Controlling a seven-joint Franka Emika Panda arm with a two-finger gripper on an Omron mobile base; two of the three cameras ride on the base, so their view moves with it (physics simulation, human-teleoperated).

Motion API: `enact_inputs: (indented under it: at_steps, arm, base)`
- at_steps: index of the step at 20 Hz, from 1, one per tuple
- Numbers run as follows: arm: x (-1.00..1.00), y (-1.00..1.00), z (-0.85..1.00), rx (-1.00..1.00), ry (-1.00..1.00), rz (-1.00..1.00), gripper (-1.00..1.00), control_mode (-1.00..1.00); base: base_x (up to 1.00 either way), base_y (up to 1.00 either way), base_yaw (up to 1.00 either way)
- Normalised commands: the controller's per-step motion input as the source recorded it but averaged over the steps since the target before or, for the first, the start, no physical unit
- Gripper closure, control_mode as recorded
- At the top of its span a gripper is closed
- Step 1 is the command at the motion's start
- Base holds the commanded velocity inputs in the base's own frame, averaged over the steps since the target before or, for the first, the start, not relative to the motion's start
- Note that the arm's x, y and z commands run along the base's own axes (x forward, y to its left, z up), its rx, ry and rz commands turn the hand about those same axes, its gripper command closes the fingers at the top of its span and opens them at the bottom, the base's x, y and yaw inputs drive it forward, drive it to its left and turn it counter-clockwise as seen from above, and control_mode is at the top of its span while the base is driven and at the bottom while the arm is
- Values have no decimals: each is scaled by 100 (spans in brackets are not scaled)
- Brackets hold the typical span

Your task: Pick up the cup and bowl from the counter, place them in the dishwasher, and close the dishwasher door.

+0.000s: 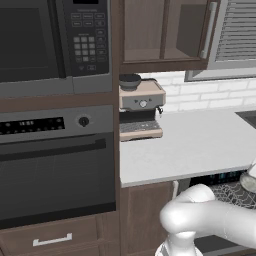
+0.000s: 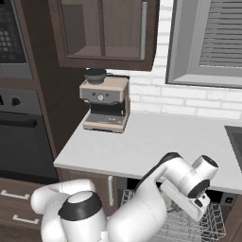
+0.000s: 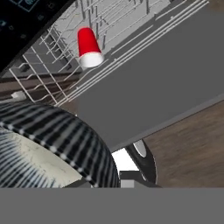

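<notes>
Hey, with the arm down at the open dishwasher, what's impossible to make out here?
- Bowl, hand view: cut off by the left and bottom edges.
- Gripper fingers, right base view: hidden behind the hand.
- Dishwasher racks, right base view: mostly hidden behind the arm.
- Cup, hand view: its base faces away.

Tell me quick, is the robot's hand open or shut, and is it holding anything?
End effector: shut on the bowl, above the open dishwasher door.

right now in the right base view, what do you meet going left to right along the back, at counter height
wall oven → espresso machine → white brick wall → dark edge of a cooktop or sink
</notes>
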Motion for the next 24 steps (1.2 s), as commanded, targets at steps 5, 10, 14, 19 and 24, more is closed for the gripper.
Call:
enact_inputs:
  at_steps: [5,10,14,19,24]
  arm:
    - [-9,0,-35,-1,13,1,100,-100]
    - [-6,0,-38,-1,5,1,100,-100]
    - [0,0,-29,-4,-5,0,100,-100]
    - [-1,0,-18,-11,-7,0,100,-100]
    - [0,0,-27,-13,-1,0,100,-100]
  base:
    - [0,0,0]
    - [0,0,0]
    - [0,0,0]
    - [0,0,0]
    - [0,0,0]
